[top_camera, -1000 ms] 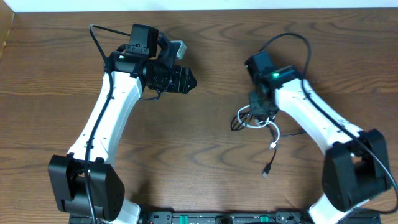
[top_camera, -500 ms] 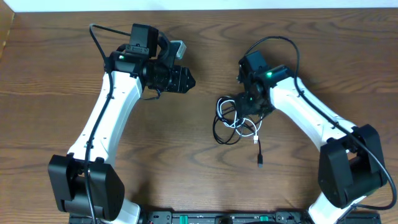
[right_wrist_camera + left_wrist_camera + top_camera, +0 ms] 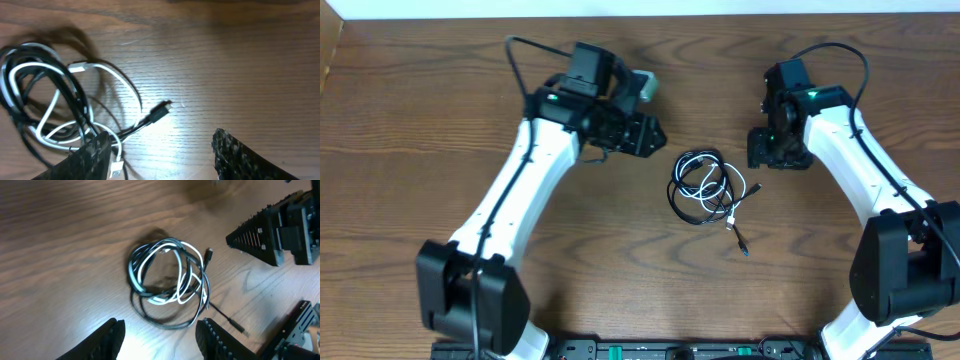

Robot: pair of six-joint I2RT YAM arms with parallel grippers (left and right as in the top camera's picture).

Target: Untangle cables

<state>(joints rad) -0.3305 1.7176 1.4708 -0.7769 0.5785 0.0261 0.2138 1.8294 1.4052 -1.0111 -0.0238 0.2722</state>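
Overhead, tangled cables (image 3: 703, 190) lie loose — black plug (image 3: 161, 111) sharper right-wrist.

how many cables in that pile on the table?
2. A white cable and a black cable, looped together in one tangle in the middle of the table; the black one's plug end trails out. The overlap could hide another.

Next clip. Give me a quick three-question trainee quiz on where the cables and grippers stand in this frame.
1. True or false: the left gripper and the right gripper both stand open, neither holding the cables.
2. The cables lie: A) on the table between the grippers; B) draped over an arm; C) hanging off the table edge.
3. Fill in: one cable is black, the other ____.
Key: 1 true; 2 A; 3 white.
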